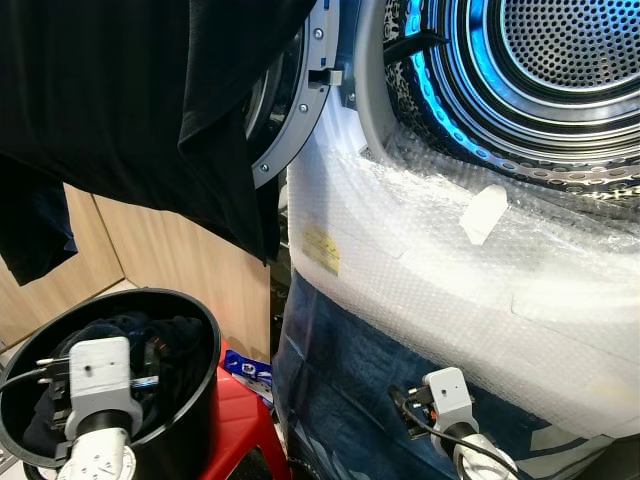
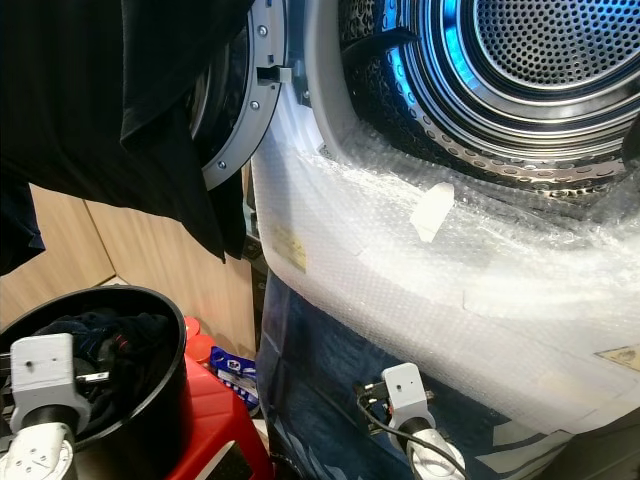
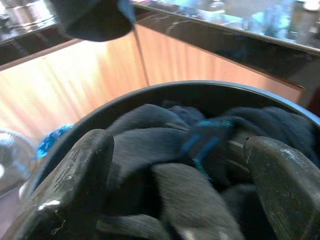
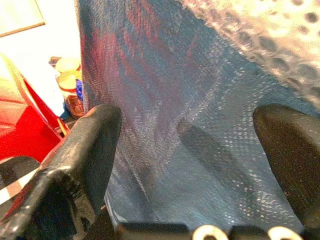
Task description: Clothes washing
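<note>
A black bucket point(image 1: 205, 330) of dark clothes point(image 1: 160, 345) stands at the lower left on a red stool point(image 1: 235, 430). My left gripper point(image 3: 175, 165) is open just above those clothes, fingers apart with nothing between them. The washing machine's drum point(image 1: 560, 60) is lit blue at the upper right, and its round door point(image 1: 290, 110) is swung open to the left. A black garment point(image 1: 150, 90) hangs across the upper left in front of the door. My right gripper point(image 4: 187, 135) is open, low down, facing the machine's blue woven cover point(image 1: 340, 380).
Bubble wrap point(image 1: 430, 260) covers the machine's front below the drum opening, with a white tape strip point(image 1: 483, 213) on it. Wooden cabinet panels point(image 1: 170, 250) stand behind the bucket. A blue packet point(image 1: 248, 370) and small jars point(image 4: 67, 82) lie between stool and machine.
</note>
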Robot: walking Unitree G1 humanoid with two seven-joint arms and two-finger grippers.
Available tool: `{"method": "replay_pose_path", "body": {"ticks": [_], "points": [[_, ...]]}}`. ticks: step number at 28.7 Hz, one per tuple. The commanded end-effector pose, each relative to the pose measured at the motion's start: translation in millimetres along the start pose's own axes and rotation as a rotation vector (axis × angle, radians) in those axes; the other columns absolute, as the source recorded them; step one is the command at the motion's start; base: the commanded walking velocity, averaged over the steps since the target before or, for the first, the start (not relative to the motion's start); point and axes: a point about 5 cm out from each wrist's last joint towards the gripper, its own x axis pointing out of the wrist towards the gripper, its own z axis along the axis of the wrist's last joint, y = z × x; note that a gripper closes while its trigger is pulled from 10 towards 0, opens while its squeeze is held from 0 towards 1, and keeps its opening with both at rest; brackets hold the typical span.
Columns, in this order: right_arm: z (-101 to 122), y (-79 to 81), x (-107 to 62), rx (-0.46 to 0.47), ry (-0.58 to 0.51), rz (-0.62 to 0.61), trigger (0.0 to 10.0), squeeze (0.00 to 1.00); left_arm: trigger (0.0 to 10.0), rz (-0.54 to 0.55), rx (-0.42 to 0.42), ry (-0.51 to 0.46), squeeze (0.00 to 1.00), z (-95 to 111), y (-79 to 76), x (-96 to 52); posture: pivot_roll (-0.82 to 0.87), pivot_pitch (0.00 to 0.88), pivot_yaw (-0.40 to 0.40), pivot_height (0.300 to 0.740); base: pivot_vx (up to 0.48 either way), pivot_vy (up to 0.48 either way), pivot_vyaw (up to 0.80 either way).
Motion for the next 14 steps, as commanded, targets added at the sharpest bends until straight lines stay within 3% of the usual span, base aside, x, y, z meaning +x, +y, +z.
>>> {"method": "replay_pose_path", "body": {"ticks": [1, 2, 4, 9, 12, 14], "points": [[6, -7.7, 0.6, -0.004, -0.017, -0.019, 10.0, 0.0, 10.0, -0.004, -0.007, -0.016, 0.0, 6, -3.3, -1.6, 0.16, 0.0, -0.079, 0.74, 0.0, 0.0, 0.0], [4, -10.8, -0.8, -0.007, -0.007, -0.031, 10.0, 0.0, 10.0, -0.024, -0.006, -0.032, 0.0, 10, -13.8, -7.3, 0.16, 0.0, -0.078, 0.74, 0.0, 0.0, 0.0], [1, -11.0, -2.3, -0.003, 0.002, -0.033, 10.0, 0.0, 10.0, -0.015, -0.007, -0.063, 0.0, 14, -20.0, -12.2, 0.16, 0.0, -0.076, 0.74, 0.0, 0.0, 0.0], [-3, -8.6, -4.0, 0.0, 0.011, -0.031, 10.0, 0.0, 10.0, 0.033, -0.012, -0.063, 0.0, 17, -25.7, -19.4, 0.16, 0.0, -0.076, 0.74, 0.0, 0.0, 0.0], [-3, -8.1, -3.7, -0.002, 0.014, -0.029, 10.0, 0.0, 10.0, 0.128, -0.003, -0.031, 0.0, 8, -17.0, -29.8, 0.17, 0.0, -0.078, 0.74, 0.0, 0.0, 0.0], [-3, -8.2, -3.7, -0.002, 0.014, -0.03, 10.0, 0.0, 10.0, 0.133, -0.002, -0.031, 0.0, 8, -16.3, -30.4, 0.17, 0.0, -0.078, 0.74, 0.0, 0.0, 0.0]]}}
